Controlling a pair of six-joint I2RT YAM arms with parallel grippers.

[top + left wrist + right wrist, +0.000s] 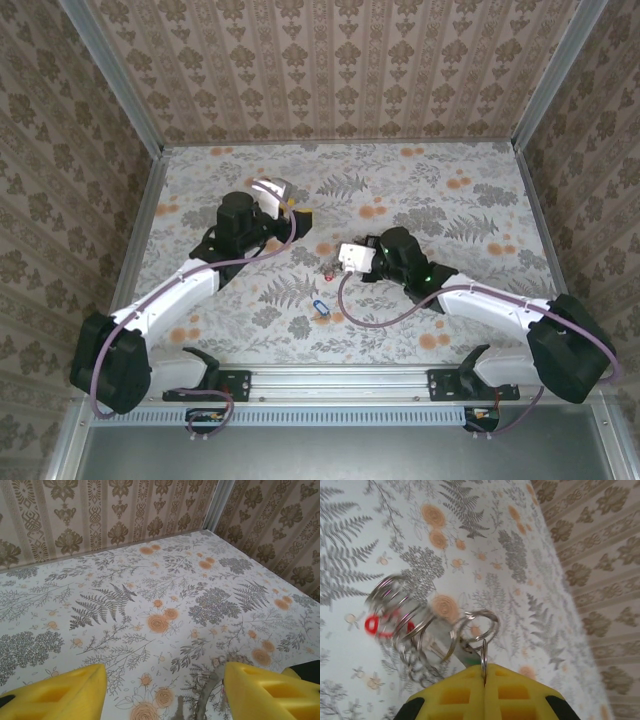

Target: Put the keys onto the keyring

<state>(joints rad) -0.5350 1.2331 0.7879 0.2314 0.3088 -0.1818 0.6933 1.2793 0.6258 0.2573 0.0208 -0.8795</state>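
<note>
My right gripper (484, 680) is shut on one loop of the keyring (420, 625), a bunch of linked metal rings hanging in front of its yellow fingers above the table. A red-tagged key (375, 625) shows blurred behind the rings; I cannot tell whether it hangs on them or lies below. From above, the right gripper (345, 262) is at mid-table with the red key (330, 270) at its tip. A blue-tagged key (320, 307) lies loose on the table, nearer the arm bases. My left gripper (298, 215) hovers to the left and further back, open (165, 690), with nothing between its fingers.
The table (440, 200) has a floral cloth and is walled on three sides by patterned panels (330, 60). A metal rail (340, 380) runs along the near edge with both arm bases. A thin grey blurred shape (202, 702) shows low in the left wrist view.
</note>
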